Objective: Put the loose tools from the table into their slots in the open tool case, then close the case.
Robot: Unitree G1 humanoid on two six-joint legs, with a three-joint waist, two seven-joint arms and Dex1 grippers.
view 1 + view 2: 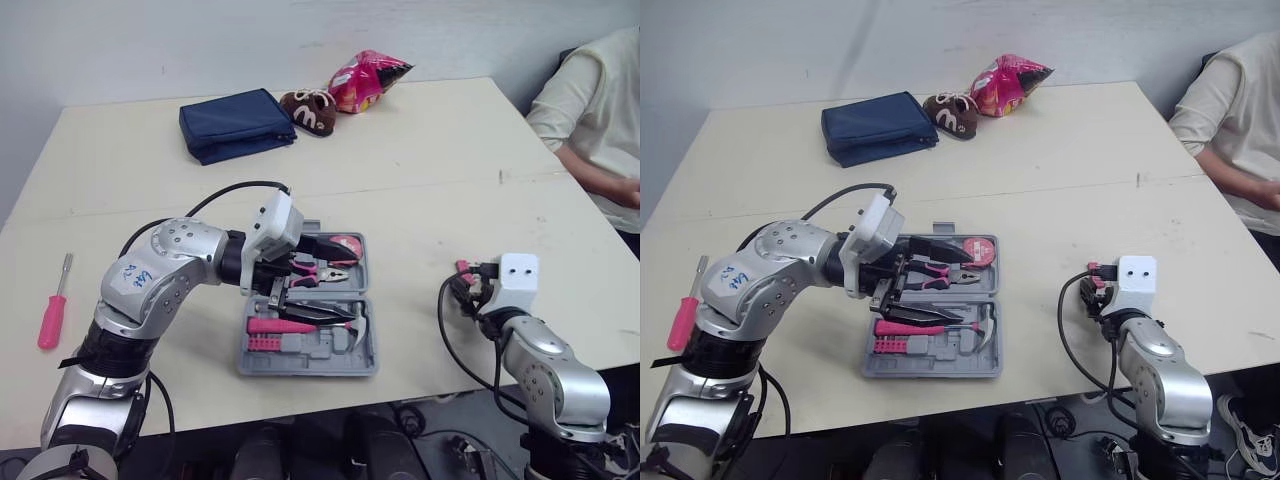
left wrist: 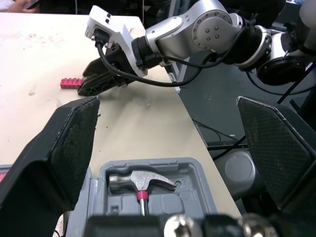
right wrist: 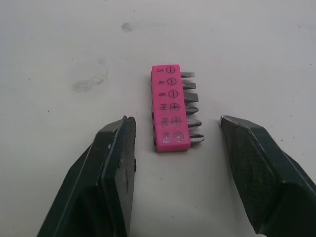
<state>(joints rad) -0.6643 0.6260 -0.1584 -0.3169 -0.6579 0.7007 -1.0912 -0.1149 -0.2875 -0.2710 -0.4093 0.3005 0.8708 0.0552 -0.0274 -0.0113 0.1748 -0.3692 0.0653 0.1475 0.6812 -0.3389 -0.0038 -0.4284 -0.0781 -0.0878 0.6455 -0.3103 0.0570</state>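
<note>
The grey tool case [image 1: 305, 340] lies open near the front edge of the tabletop [image 1: 430, 160], a little left of centre. The left hand [image 1: 955, 285] hangs over it with its two black fingers spread wide and nothing between them. Below it, pink-handled pliers [image 1: 325, 270] and a round red tape measure [image 1: 345, 245] sit in the far half of the case. In the near half there is a hammer [image 2: 140, 182] bedded in its slot, beside a row of pink bits [image 1: 263, 343]. To the right, well apart from the case, the right hand [image 3: 175, 123] is down at the tabletop. Its fingers [image 3: 116, 163] are open on either side of a loose pink bit holder [image 3: 170, 108], which lies flat and is not touched by either finger. A pink-handled screwdriver [image 1: 52, 318] lies alone by the tabletop's left edge. At the far side are a navy pouch [image 1: 237, 124], a small brown shoe [image 1: 313, 108] and a pink snack bag [image 1: 365, 78]. A person in a pale top [image 1: 590, 110] sits at the far right corner.
</note>
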